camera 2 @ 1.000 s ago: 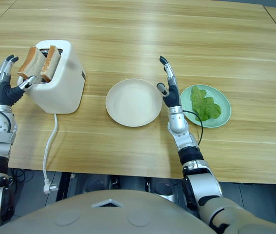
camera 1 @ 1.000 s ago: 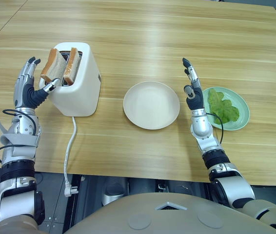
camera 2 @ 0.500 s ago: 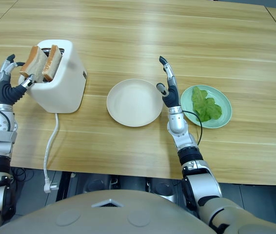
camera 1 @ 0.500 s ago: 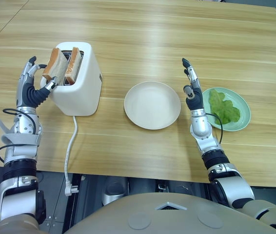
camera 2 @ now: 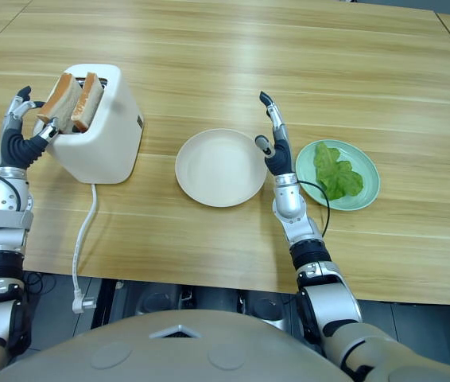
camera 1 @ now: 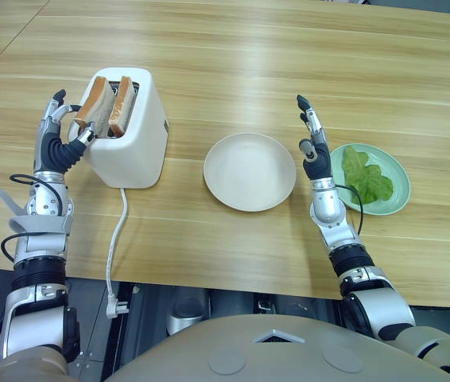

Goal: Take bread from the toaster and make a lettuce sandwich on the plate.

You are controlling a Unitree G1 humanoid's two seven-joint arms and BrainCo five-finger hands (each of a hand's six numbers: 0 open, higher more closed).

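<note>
The plate (camera 1: 249, 171) lies bare in the middle of the table (camera 1: 249, 56), so the sandwich is not yet begun and the first step, getting bread out, is in hand. The toaster (camera 1: 133, 135) stands well to the left of the plate with two slices poking up from its slots. The left hand (camera 1: 56, 143), on the toaster's side farthest from the plate, has its fingers curled onto the outer slice (camera 1: 92, 105), thumb against its lower edge. The second slice (camera 1: 122, 103) stands untouched just beside it, on the plate's side. The right hand (camera 1: 312, 147) is raised just right of the plate, fingers straight and holding nothing. Beyond it the lettuce (camera 1: 364, 175) rests in a green dish (camera 1: 401, 187). The next move probably calls for a straight upward pull so the slice clears its slot, then a carry across to the plate.
</note>
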